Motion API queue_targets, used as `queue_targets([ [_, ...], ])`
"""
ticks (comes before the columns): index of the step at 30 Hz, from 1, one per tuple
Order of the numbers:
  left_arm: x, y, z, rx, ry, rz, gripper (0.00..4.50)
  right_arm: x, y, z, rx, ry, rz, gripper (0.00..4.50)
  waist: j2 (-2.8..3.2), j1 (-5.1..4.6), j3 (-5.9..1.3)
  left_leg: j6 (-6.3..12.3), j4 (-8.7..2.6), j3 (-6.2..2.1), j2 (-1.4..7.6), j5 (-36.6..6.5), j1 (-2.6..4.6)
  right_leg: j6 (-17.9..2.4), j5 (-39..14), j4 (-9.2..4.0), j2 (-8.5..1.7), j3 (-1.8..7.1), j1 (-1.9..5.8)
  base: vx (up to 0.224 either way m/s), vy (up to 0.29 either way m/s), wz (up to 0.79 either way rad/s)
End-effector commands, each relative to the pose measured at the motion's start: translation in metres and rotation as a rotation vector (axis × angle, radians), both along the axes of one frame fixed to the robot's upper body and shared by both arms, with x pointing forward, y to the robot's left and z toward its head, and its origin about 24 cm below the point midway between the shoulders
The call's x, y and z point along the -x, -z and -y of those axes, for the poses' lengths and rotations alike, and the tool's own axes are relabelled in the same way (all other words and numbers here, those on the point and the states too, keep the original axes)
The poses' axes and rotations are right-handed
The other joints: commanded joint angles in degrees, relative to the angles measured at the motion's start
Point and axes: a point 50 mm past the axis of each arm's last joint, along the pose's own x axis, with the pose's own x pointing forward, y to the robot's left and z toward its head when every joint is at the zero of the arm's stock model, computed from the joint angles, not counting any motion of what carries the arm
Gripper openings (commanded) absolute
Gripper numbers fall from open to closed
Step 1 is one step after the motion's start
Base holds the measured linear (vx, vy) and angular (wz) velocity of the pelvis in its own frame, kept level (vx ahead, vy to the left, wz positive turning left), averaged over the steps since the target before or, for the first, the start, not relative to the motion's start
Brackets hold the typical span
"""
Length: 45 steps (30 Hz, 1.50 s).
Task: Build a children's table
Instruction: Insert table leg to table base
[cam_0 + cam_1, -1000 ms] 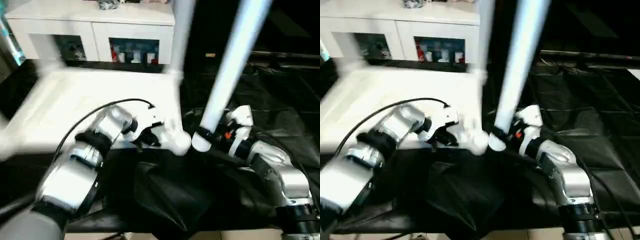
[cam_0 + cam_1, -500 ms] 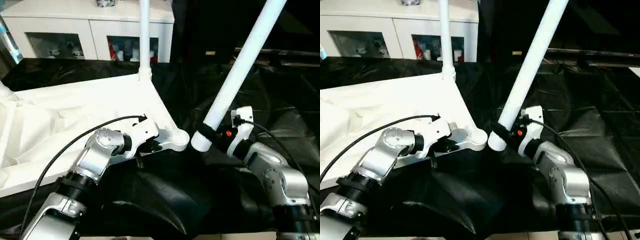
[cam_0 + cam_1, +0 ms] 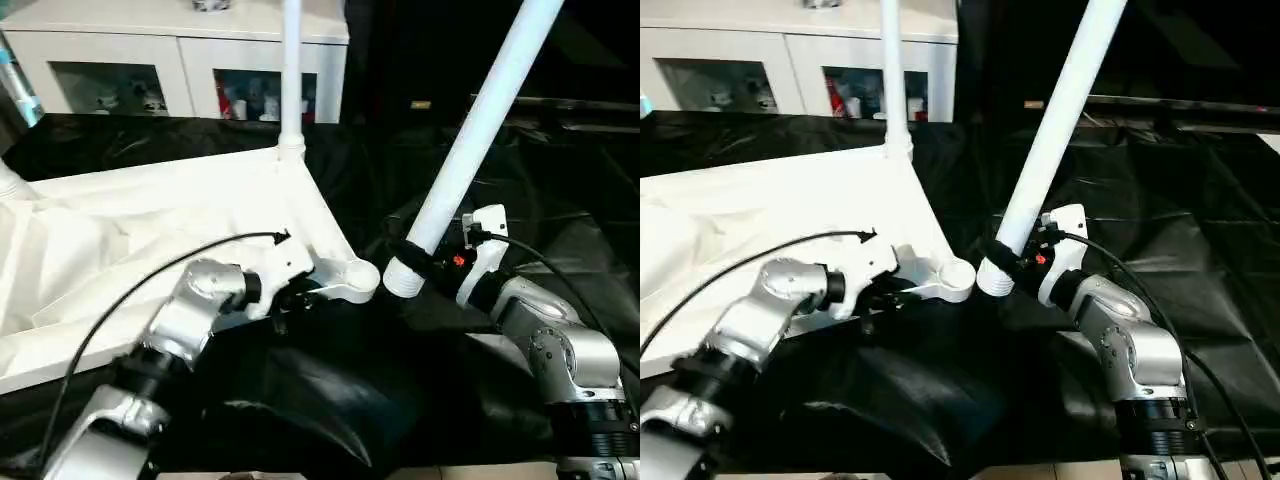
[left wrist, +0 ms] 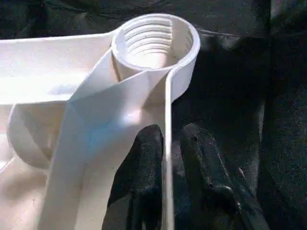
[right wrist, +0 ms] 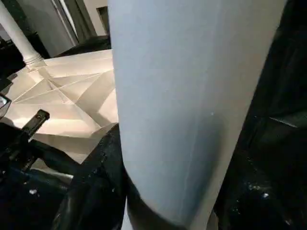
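L gripper (image 4: pixel 165 179) pinches tabletop (image 3: pixel 120 230) rim by socket (image 4: pixel 156 40); R gripper (image 3: pixel 425 268) clamps leg (image 3: pixel 470 140) — tilted.

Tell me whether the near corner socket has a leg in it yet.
Empty: the near corner socket shows bare threads inside, and the leg in the right end effector sits beside it.

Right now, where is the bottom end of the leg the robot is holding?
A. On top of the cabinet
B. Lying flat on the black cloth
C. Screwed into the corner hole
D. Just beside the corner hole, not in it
D: the leg held by the right gripper tilts, its lower end next to the empty socket, whose bare threads show in the left wrist view.
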Motion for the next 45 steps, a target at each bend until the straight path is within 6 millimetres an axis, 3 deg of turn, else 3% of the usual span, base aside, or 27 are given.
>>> queue_targets([
  [1,-0.002,-0.004,-0.003,0.01,0.01,0.006,0.88,-0.002,-0.006,0.002,0.016,-0.006,0.023,1.91,0.0,0.17,-3.17,1.89,-4.11,-1.1,3.37,-6.0,0.91,-14.04,1.0,-4.06,-4.94,2.72,2.02,0.0,0.0,0.0],
  [5,-0.004,-0.004,-0.006,0.018,0.008,0.008,0.88,-0.002,-0.006,0.002,0.019,-0.011,0.027,1.91,-0.15,0.18,-3.2,2.35,-4.04,-1.05,3.35,-5.57,0.84,-14.43,2.21,-3.95,-4.96,2.7,2.13,0.0,0.0,0.0],
  [6,-0.004,-0.004,-0.006,0.024,0.01,0.004,0.61,-0.002,-0.007,0.001,0.019,-0.014,0.028,1.91,-0.12,0.21,-3.19,2.33,-4.06,-1.06,3.37,-5.64,0.87,-14.5,1.92,-3.93,-4.98,2.68,2.12,0.0,0.0,0.0],
  [9,-0.004,-0.003,-0.007,0.033,0.015,-0.005,0.61,-0.002,-0.008,0.001,0.02,-0.019,0.03,1.91,-0.17,0.2,-3.14,2.17,-4.09,-1.03,3.44,-6.12,0.95,-14.53,0.75,-4.02,-5.0,2.7,2.05,0.0,0.0,0.0],
  [11,-0.003,-0.002,-0.007,0.036,0.018,-0.015,0.24,-0.002,-0.008,0.001,0.025,-0.023,0.031,1.91,-0.15,0.17,-3.13,2.15,-4.1,-1.03,3.46,-6.04,0.93,-14.54,0.73,-4.0,-4.98,2.69,2.05,0.0,0.0,0.0],
  [15,-0.001,0.003,-0.01,0.014,0.032,-0.033,0.05,-0.002,-0.008,0.001,0.03,-0.032,0.033,1.91,-0.29,0.17,-3.15,2.35,-4.06,-0.99,3.4,-5.76,0.92,-14.39,0.76,-4.02,-5.02,2.74,2.07,0.0,0.0,0.0],
  [24,0.002,0.011,-0.017,-0.074,0.057,-0.036,0.05,-0.009,-0.012,-0.01,0.037,-0.103,0.043,1.91,-0.26,-0.08,-3.07,2.31,-4.04,-0.94,3.4,-6.07,0.94,-14.48,-0.2,-4.07,-4.96,2.75,1.99,0.0,0.0,0.0],
  [25,0.002,0.011,-0.016,-0.078,0.077,-0.036,0.0,-0.011,-0.015,-0.017,0.038,-0.156,0.046,1.9,-0.05,-0.05,-3.17,2.16,-3.99,-0.98,3.42,-6.09,0.97,-14.61,0.07,-4.01,-4.98,2.73,2.0,0.0,0.0,0.0],
  [33,-0.002,0.008,-0.01,-0.082,0.081,-0.005,0.0,-0.03,-0.016,-0.033,0.1,-0.23,0.025,1.9,-0.29,0.22,-3.34,2.39,-3.8,-0.82,3.42,-4.12,1.08,-15.9,3.98,-3.44,-4.95,2.67,1.97,0.0,0.0,0.0],
  [34,-0.003,0.007,-0.01,-0.07,0.075,-0.009,0.45,-0.031,-0.015,-0.034,0.102,-0.232,0.026,1.9,-0.29,0.25,-3.28,2.29,-3.85,-0.81,3.43,-4.4,1.09,-15.91,3.53,-3.52,-4.99,2.66,1.95,0.0,0.0,0.0],
  [35,-0.004,0.006,-0.01,-0.059,0.068,-0.012,0.57,-0.032,-0.015,-0.034,0.104,-0.233,0.026,1.9,-0.31,0.29,-3.28,1.88,-3.92,-0.84,3.46,-5.16,1.08,-15.74,2.4,-3.59,-5.05,2.68,2.03,0.0,0.0,0.0],
  [39,-0.008,0.003,-0.014,-0.024,0.032,-0.012,0.72,-0.038,-0.013,-0.039,0.098,-0.246,0.024,1.9,-0.33,0.21,-3.32,1.31,-3.93,-0.88,3.48,-6.03,1.06,-15.6,1.19,-3.66,-5.14,2.7,2.1,0.0,0.0,0.0],
  [45,-0.007,0.006,-0.021,-0.047,0.039,-0.03,0.75,-0.04,-0.009,-0.042,0.093,-0.253,0.022,1.9,-0.15,0.18,-3.34,1.93,-3.91,-0.9,3.44,-5.37,1.03,-15.83,2.7,-3.55,-5.05,2.65,2.09,0.0,0.0,0.0],
])
